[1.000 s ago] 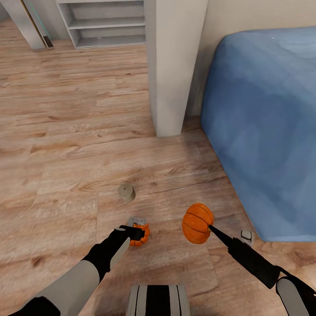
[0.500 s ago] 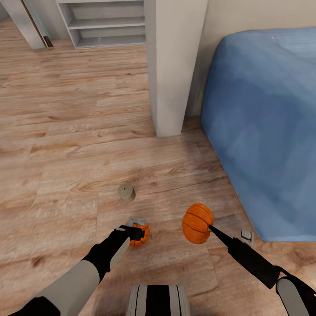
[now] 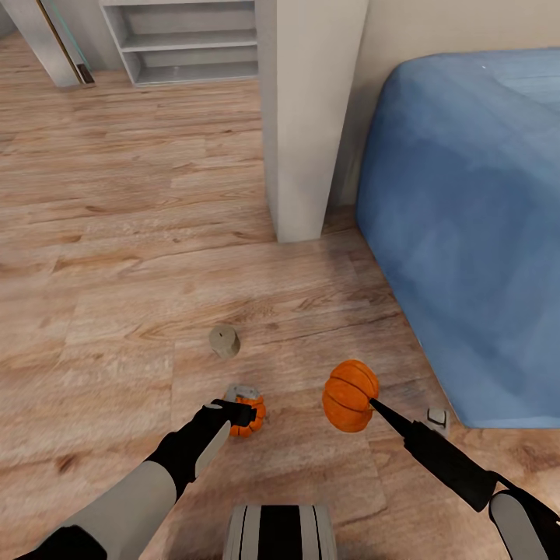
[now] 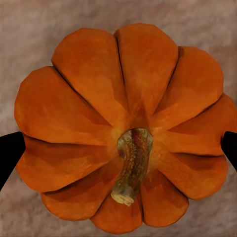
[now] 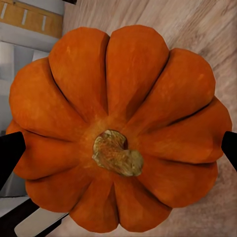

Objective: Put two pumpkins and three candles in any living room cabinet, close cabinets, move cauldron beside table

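Observation:
Two orange pumpkins are held. My left gripper (image 3: 239, 414) is shut on the small pumpkin (image 3: 250, 416) low at the wood floor; in the left wrist view its black fingertips (image 4: 10, 155) press both sides of that pumpkin (image 4: 123, 98). My right gripper (image 3: 372, 404) is shut on the other pumpkin (image 3: 349, 394), held above the floor, with fingertips (image 5: 10, 153) at its flanks (image 5: 123, 89). A grey-beige candle (image 3: 224, 342) stands on the floor just beyond the left hand. Another grey object (image 3: 243, 390) peeks out behind the left pumpkin. The cabinet, cauldron and table are out of view.
A blue upholstered piece (image 3: 467, 233) takes up the right side. A white pillar (image 3: 311, 117) stands ahead, with a white open shelf unit (image 3: 187, 39) at the back. A small grey object (image 3: 437, 418) lies at the blue piece's base. Wood floor (image 3: 117, 233) stretches left.

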